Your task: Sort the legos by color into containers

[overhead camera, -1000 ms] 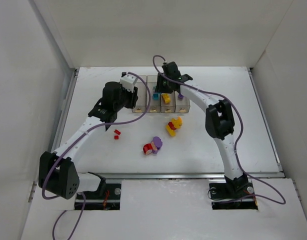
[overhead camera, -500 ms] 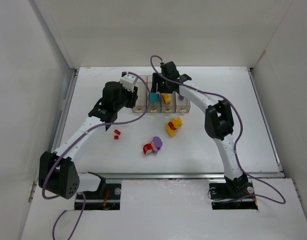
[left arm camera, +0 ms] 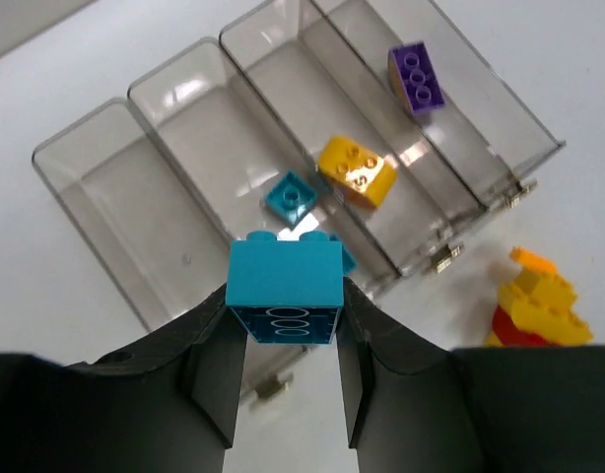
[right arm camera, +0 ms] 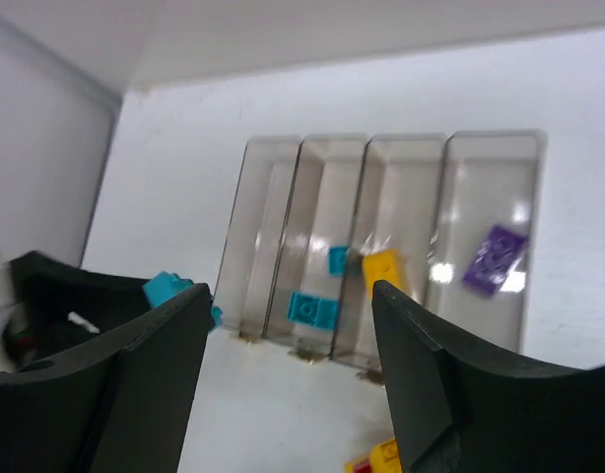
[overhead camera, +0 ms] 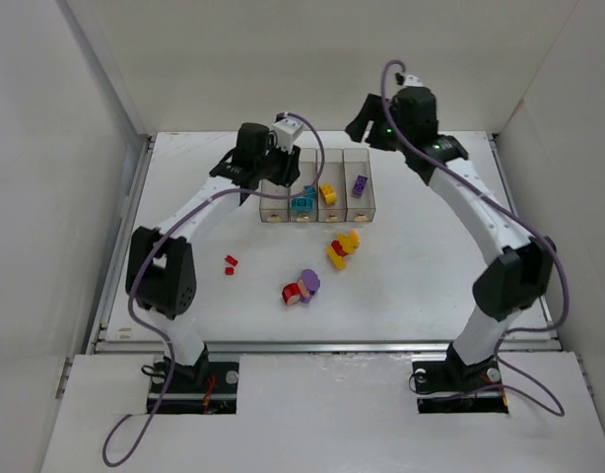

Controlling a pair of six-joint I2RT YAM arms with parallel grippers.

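L jaws narrow, pinching teal brick (left arm camera: 286, 293), R jaws wide apart, gripping nothing

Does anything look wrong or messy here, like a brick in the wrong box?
Nothing is mixed up in the bins: the teal bricks, the yellow brick and the purple brick each have their own. The odd bits are on the table: a red-and-purple clump and a yellow-and-red clump lie with colours stuck together.
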